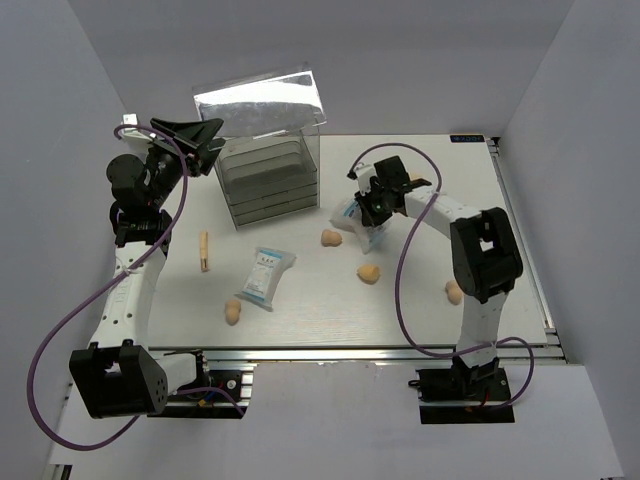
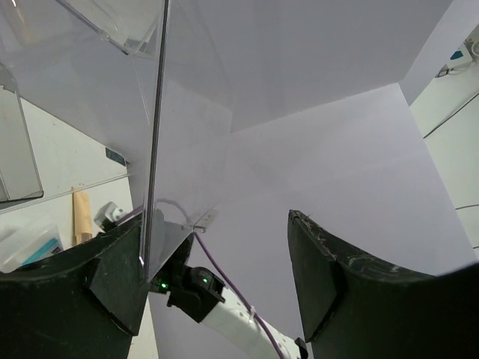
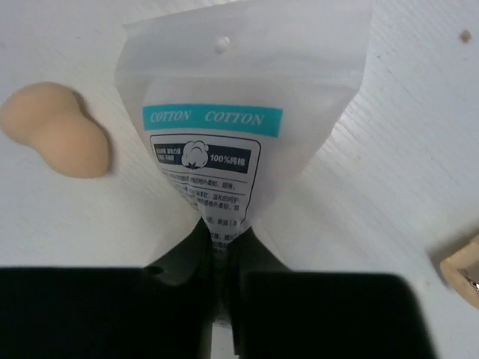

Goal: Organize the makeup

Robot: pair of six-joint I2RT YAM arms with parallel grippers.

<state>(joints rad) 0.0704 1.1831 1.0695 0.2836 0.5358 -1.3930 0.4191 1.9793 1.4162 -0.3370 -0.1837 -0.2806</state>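
My right gripper (image 1: 374, 218) is shut on the lower end of a white-and-blue cotton packet (image 1: 350, 212), held over the table right of the clear drawer box; in the right wrist view the packet (image 3: 239, 112) fans out from the pinched jaws (image 3: 222, 247). A second packet (image 1: 266, 274) lies mid-table. Peach sponges lie at the centre (image 1: 331, 238), centre-right (image 1: 369, 273), front left (image 1: 233, 311) and right (image 1: 453, 292); one shows in the right wrist view (image 3: 60, 138). A thin tan stick (image 1: 204, 251) lies at the left. My left gripper (image 1: 205, 140) is open at the box's upper left corner.
The clear drawer box (image 1: 268, 175) stands at the back centre with its clear lid (image 1: 260, 98) raised. In the left wrist view a clear panel edge (image 2: 153, 149) runs down beside the left finger (image 2: 105, 288). A tan object (image 3: 462, 271) sits at the right edge.
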